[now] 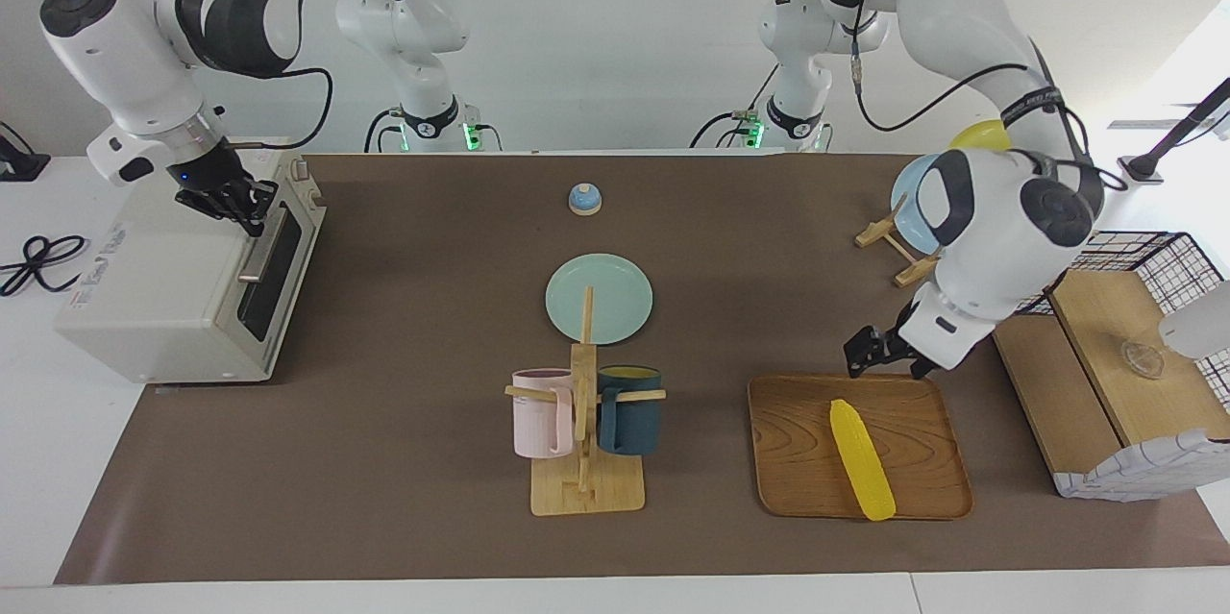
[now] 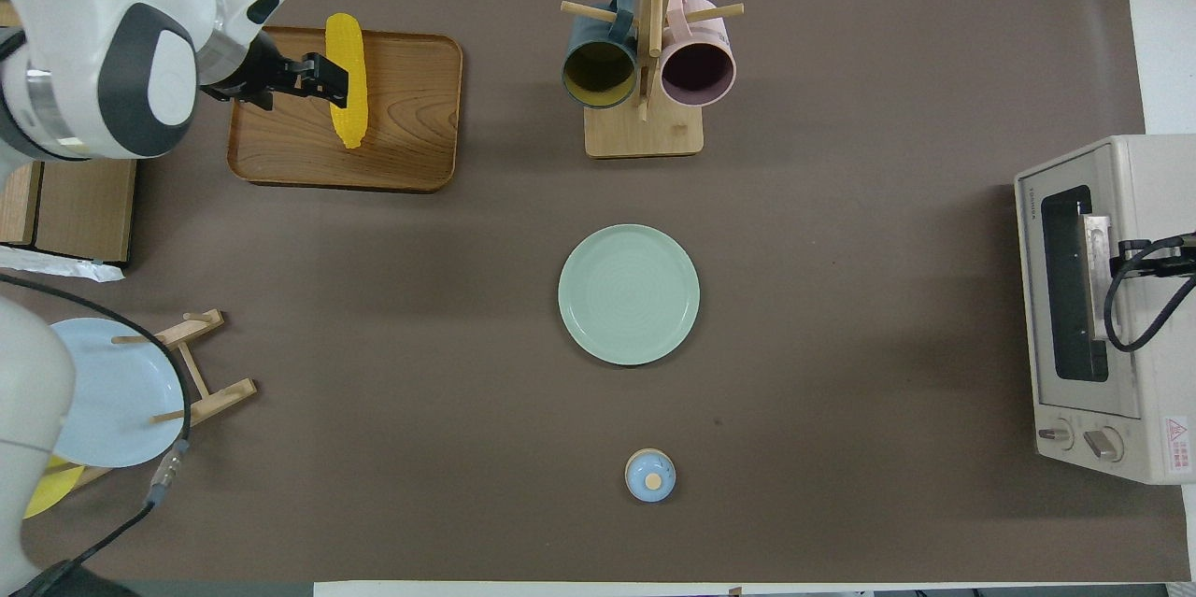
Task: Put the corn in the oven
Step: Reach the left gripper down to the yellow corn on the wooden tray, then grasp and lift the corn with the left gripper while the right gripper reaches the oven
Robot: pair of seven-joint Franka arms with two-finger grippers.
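Observation:
The yellow corn (image 1: 862,460) lies on a wooden tray (image 1: 798,441) toward the left arm's end of the table; it also shows in the overhead view (image 2: 348,120) on the tray (image 2: 411,111). My left gripper (image 1: 886,366) hangs open over the middle of the tray, well above the corn, apart from it. The cream-white oven (image 1: 163,297) stands at the right arm's end with its door shut (image 2: 1159,298). My right gripper (image 1: 240,201) is at the top of the door by the metal handle (image 1: 261,249).
A mug rack (image 1: 583,422) with a pink and a dark blue mug stands mid-table. A green plate (image 1: 599,299) and a small blue knobbed lid (image 1: 584,199) lie nearer to the robots. A plate stand (image 1: 903,244), wooden shelf (image 1: 1105,374) and wire basket (image 1: 1168,258) stand beside the tray.

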